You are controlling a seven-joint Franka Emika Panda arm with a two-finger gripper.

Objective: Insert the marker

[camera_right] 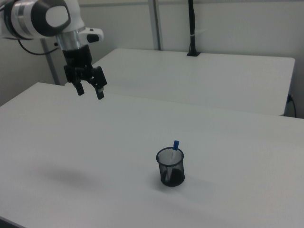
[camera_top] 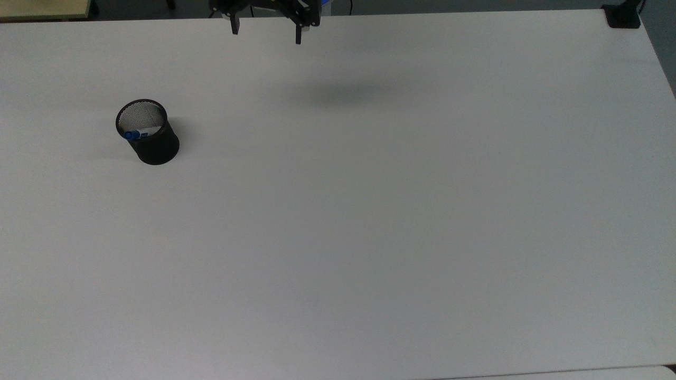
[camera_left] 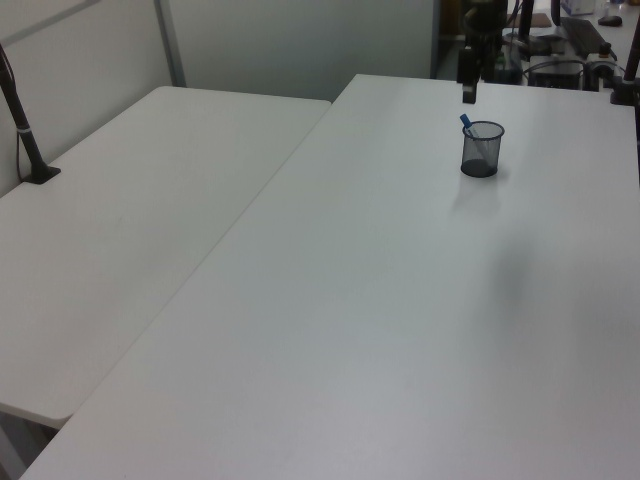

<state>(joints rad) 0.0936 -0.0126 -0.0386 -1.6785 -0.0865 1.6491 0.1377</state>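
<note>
Marker is already sitting in the black mesh cup, leaning against the rim with its blue end poking out above the top. In the top view the cup stands toward the table's far-left corner, a bit in from both edges, and I can see the white barrel and a blue bit lying across the inside of it.

My gripper hangs well up in the air, fingers spread apart and holding nothing, well apart from the cup. In the top view it's at the table's far edge.

As for how the marker would handle, my guess is light, stiff plastic with a smooth barrel, so a bit slippery. If I had to grab it again I'd pinch the blue end sticking out over the rim, since the rest is down in the mesh. The cup looks light too, so I'd expect a crooked pull to tip or drag it.

Not much else around. The white table has nothing else on it. A second table sits beside it, with a black post clamped at its edge, nowhere near my path. Judging by this, the insert looks done.
</note>
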